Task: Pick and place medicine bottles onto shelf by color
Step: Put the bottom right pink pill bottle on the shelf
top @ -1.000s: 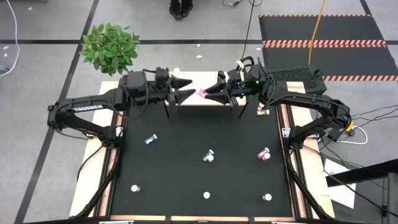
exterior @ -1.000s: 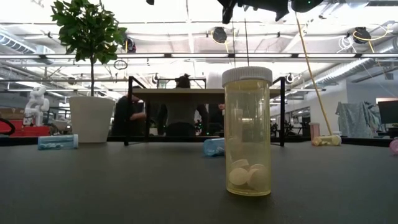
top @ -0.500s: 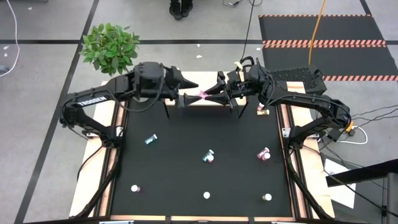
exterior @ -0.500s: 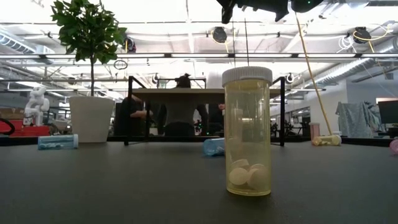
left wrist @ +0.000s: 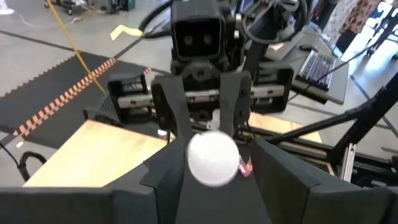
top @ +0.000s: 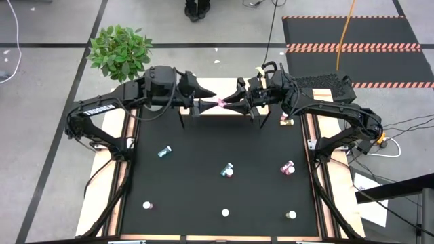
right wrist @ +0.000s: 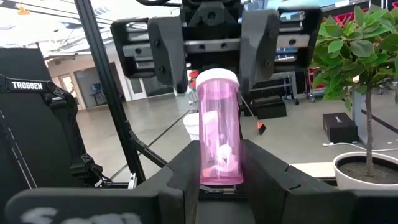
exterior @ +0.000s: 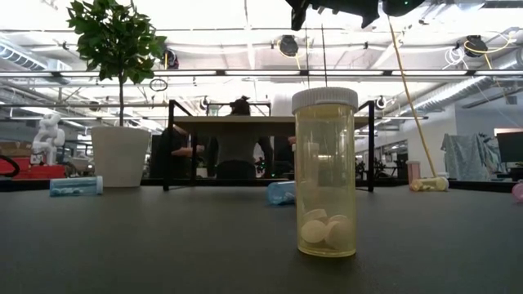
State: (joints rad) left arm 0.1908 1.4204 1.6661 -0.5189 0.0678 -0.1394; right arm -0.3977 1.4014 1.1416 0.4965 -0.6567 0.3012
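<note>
pink bottle [right wrist: 219,127]: we see it in the air above the shelf [top: 215,87], between the two grippers, white cap toward the left arm.
right gripper [top: 229,103]: it grips the lower body of the pink bottle; both fingers press its sides.
left gripper [top: 201,106]: one second ago it waits back from the bottle with wide fingers; now its tips are at the cap end, and the fingers stand on both sides of the cap. They are closing, but we cannot tell if they already press it.
meaning: we judge this as a handover, the bottle passing from the right arm to the left arm.
task state: the pink bottle is not yet on the shelf.
other bottles: a yellow bottle [exterior: 325,171] stands upright on the table [top: 203,169]; a blue bottle [top: 164,152] lies near the left side; a pink one [top: 288,167] lies near the right side; a few more are scattered.
</note>
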